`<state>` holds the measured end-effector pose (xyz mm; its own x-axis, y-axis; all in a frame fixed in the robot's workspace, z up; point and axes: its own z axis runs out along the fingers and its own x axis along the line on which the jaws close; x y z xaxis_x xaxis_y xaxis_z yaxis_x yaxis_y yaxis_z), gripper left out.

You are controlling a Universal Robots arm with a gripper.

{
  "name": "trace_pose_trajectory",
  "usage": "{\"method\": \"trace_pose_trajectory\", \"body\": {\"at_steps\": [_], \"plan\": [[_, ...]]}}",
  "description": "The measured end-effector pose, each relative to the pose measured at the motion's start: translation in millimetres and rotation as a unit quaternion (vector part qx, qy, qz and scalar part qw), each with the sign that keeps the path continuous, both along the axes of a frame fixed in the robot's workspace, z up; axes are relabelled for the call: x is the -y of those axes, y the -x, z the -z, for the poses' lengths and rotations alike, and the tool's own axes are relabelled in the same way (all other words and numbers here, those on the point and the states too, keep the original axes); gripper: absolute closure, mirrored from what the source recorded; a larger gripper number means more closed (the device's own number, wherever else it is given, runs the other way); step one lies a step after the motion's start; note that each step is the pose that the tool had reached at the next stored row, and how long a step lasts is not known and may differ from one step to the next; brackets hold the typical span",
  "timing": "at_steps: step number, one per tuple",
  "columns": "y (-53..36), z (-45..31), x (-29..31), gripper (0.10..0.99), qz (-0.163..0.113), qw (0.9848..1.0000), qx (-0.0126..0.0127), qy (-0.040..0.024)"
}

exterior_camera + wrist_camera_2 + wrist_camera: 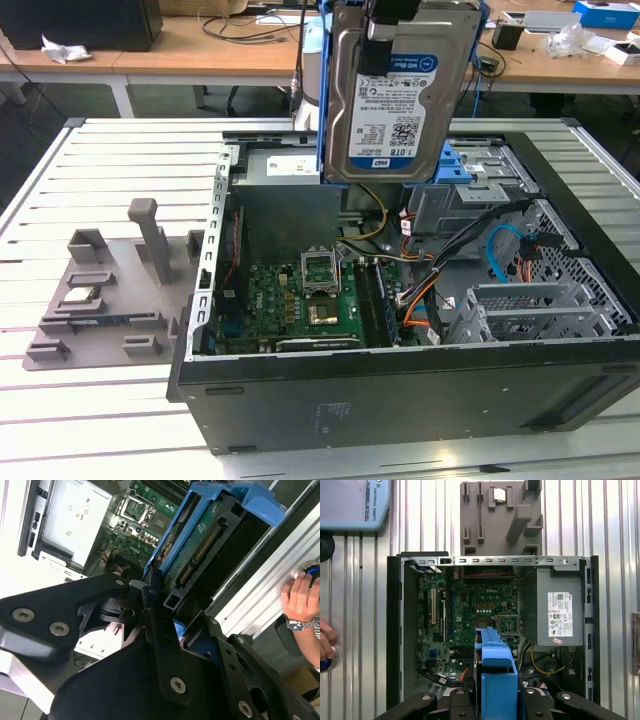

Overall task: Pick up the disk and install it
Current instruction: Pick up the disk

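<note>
The disk [400,95] hangs upright on its edge in my gripper [378,48], its white-and-blue label facing the exterior view and the blue bracket running down both long sides. I am closed on it at its upper end. In the second wrist view my black fingers [159,630] press against the two flat faces of the disk [197,540], whose green circuit-board side shows there. It is held above the open computer case [400,400], clear of everything inside, over the back half near the blue drive bay [462,165].

My arm comes down from above, with the gripper pointing straight down. In the first wrist view I look down past the disk's bracket [496,672] onto the motherboard [470,610] and the grey power supply [560,610].

The case lies on a slatted metal table [100,160]. Beside it, towards the exterior view's left, is a grey parts fixture [110,290]. A person's hand [300,597] wearing a wristwatch rests at the table's edge.
</note>
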<state>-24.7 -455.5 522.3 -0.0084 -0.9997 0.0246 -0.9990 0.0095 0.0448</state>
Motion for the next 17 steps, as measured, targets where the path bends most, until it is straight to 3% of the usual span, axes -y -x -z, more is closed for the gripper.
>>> {"method": "trace_pose_trajectory", "body": {"at_steps": [14, 17], "plan": [[0.0, 0.6, 24.1, 0.718, 0.000, 1.0000, 0.0000, 0.0018], [0.0, 0.8, 32.0, 0.718, 0.000, 1.0000, 0.0000, 0.0024]]}}
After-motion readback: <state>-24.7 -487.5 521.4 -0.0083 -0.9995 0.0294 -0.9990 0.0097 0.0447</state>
